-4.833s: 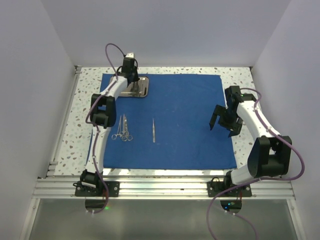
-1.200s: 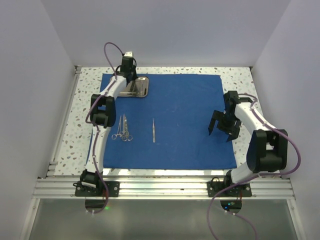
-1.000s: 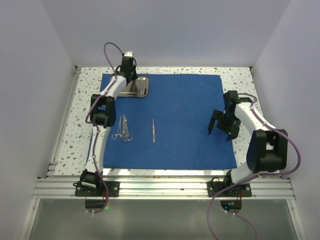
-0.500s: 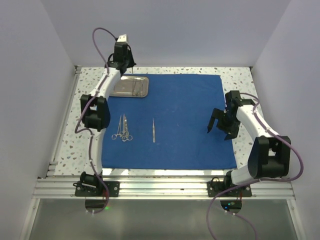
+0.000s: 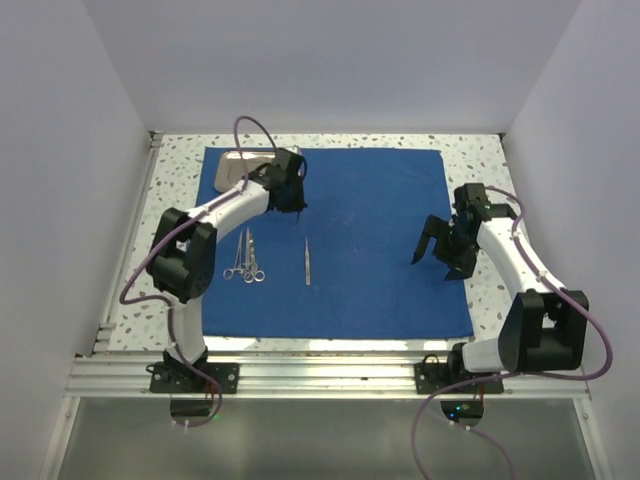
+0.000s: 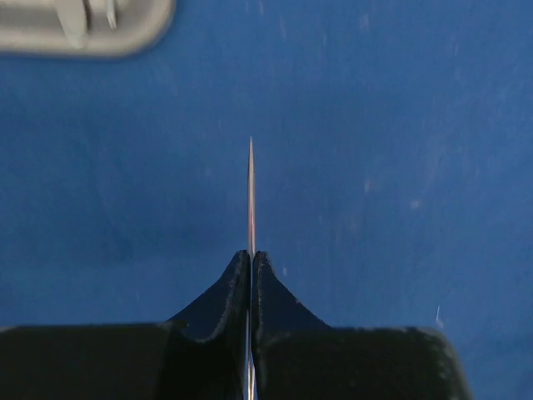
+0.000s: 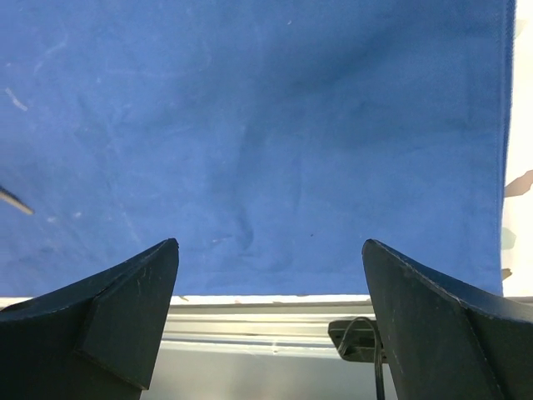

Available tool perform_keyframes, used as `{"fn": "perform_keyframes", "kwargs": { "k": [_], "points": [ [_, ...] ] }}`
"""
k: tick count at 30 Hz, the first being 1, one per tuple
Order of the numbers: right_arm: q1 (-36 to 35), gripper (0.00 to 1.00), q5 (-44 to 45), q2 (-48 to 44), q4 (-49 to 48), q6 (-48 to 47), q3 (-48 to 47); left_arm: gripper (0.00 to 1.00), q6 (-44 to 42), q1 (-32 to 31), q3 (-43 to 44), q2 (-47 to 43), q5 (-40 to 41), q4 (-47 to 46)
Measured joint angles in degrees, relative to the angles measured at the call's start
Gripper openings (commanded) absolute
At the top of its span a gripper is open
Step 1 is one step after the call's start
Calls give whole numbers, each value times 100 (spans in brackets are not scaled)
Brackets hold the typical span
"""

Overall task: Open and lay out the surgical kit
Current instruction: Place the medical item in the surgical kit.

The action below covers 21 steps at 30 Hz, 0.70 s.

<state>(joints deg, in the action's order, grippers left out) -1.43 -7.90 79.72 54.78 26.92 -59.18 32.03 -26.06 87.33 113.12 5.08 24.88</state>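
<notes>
The royal-blue cloth (image 5: 370, 240) lies spread flat on the table. At its back left corner stands the steel tray (image 5: 232, 166), partly behind my left arm; its edge also shows in the left wrist view (image 6: 83, 29). My left gripper (image 5: 297, 205) hovers over the cloth right of the tray, shut on a thin pointed silver instrument (image 6: 251, 192) seen edge-on. Three ring-handled instruments (image 5: 246, 258) and slim tweezers (image 5: 307, 260) lie on the cloth's left half. Over the cloth's right edge, my right gripper (image 5: 440, 250) stands open and holds nothing (image 7: 271, 242).
Speckled tabletop (image 5: 480, 150) borders the cloth at the back and sides. An aluminium rail (image 5: 330, 375) runs along the near edge, also visible in the right wrist view (image 7: 250, 325). White walls enclose the left, back and right.
My left arm swung from the back left corner by the tray out over the cloth, to the right and nearer, with the thin instrument in its jaws. The right arm barely shifted.
</notes>
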Motion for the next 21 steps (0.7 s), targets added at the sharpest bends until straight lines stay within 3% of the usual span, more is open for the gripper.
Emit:
{"fn": "perform_keyframes", "kwargs": {
  "k": [6, 8, 10, 11, 19, 21],
  "points": [
    [-2, 96, -87, -372, 35, 2, 219, 0, 350, -354, -1132, -693, -4, 181],
    [-2, 96, -87, -505, 76, 0, 345, 5, 448, -393, -1355, -885, 13, 199],
    [0, 96, -87, -632, 122, 2, 483, 24, 520, -450, -1561, -1056, -7, 203],
    [-2, 96, -87, -678, 144, 2, 542, 24, 518, -487, -1602, -1086, -33, 208],
    [-2, 96, -87, -743, 177, 11, 629, 59, 634, -599, -1700, -1189, -229, 389],
    [-2, 96, -85, -743, 177, 11, 629, 87, 562, -592, -1589, -1189, -203, 592]
  ]
}}
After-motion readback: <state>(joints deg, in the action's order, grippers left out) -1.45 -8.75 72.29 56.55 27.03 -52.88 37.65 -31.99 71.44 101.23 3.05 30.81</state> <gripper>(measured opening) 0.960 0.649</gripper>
